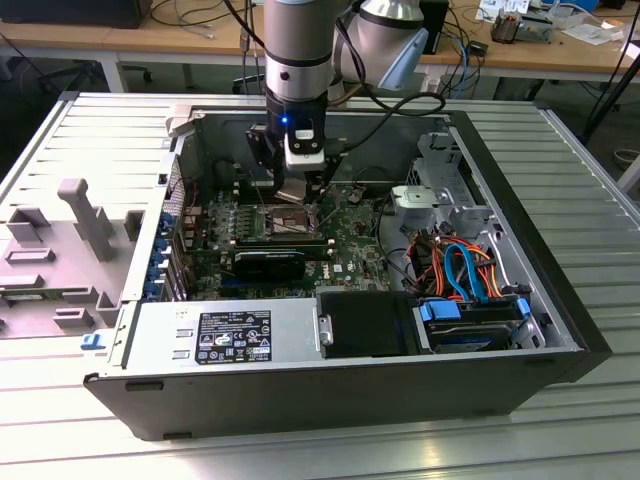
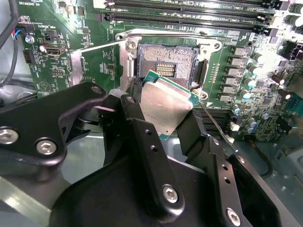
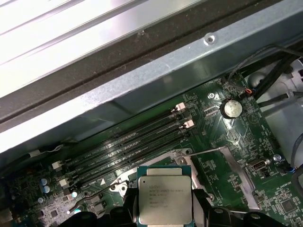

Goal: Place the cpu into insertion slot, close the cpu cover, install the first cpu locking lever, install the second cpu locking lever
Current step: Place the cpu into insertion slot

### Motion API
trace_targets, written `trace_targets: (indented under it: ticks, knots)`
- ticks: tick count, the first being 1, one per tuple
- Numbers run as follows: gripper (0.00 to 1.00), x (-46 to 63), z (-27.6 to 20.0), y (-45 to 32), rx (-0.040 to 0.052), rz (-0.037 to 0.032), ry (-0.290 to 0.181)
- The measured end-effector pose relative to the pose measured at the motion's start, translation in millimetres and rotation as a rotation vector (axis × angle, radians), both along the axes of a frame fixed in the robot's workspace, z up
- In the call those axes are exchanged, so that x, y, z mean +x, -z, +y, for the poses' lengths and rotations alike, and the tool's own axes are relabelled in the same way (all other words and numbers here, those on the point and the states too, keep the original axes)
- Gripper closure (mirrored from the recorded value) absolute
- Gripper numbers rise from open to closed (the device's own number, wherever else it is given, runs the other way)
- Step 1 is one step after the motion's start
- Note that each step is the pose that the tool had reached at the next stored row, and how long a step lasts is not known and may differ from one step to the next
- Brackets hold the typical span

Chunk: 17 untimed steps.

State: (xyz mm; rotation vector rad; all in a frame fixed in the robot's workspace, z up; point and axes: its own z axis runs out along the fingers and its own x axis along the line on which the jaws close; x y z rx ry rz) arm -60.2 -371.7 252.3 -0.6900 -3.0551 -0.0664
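Note:
My gripper (image 1: 291, 188) reaches down into the open computer case and is shut on the cpu (image 2: 165, 106), a flat square chip with a grey metal top. Black fingers (image 2: 132, 113) clamp two opposite edges of the chip. In the second wrist view the cpu (image 3: 164, 201) hangs tilted just above the insertion slot (image 2: 165, 64), whose dark centre lies uncovered. The cpu cover (image 3: 236, 168) stands swung open beside the slot. Two thin wire levers (image 2: 102, 46) are raised off the socket. In the exterior view the slot (image 1: 283, 220) lies directly under the gripper.
Long black memory slots (image 3: 128, 142) run beside the socket. A black fan shroud (image 1: 365, 325), a power supply (image 1: 225, 335) and a drive with blue and orange cables (image 1: 465, 275) fill the case's near side. The case walls (image 1: 180, 160) enclose the board. Grey plastic parts (image 1: 60, 240) lie outside.

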Motion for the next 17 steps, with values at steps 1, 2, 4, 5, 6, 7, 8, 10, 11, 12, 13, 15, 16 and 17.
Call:
trace_targets:
  ticks: [1, 2, 4, 5, 6, 7, 8, 10, 11, 12, 13, 15, 16, 17]
  knots:
    - [0.45, 0.0, 0.0, 0.0, 0.0, 0.0, 0.003]
    - [0.45, 0.0, 0.0, 0.1, 0.0, 0.0, 0.005]
    - [0.45, 0.0, 0.0, 0.1, 0.0, 0.0, 0.008]
    - [0.45, 0.0, 0.0, 0.1, 0.0, 0.0, 0.01]
    - [0.45, 0.0, 0.0, 0.1, 0.0, 0.0, 0.012]
    - [0.45, 0.0, 0.0, 0.1, 0.0, 0.0, 0.013]
    - [0.45, 0.0, 0.0, 0.1, 0.0, 0.0, 0.016]
    - [0.45, 0.0, 0.0, 0.2, 0.0, 0.0, 0.019]
    - [0.45, 0.0, 0.0, 0.2, 0.0, -0.0001, 0.021]
    - [0.45, 0.0, 0.0, 0.2, 0.0, 0.0, 0.022]
    - [0.45, 0.0, 0.0, 0.2, 0.0, 0.0, 0.024]
    - [0.45, 0.0, 0.0, 0.2, -0.0001, 0.0, 0.03]
    - [0.45, 0.0, 0.0, 0.2, 0.0, 0.0, 0.031]
    - [0.45, 0.0, 0.0, 0.2, 0.0, 0.0, 0.033]
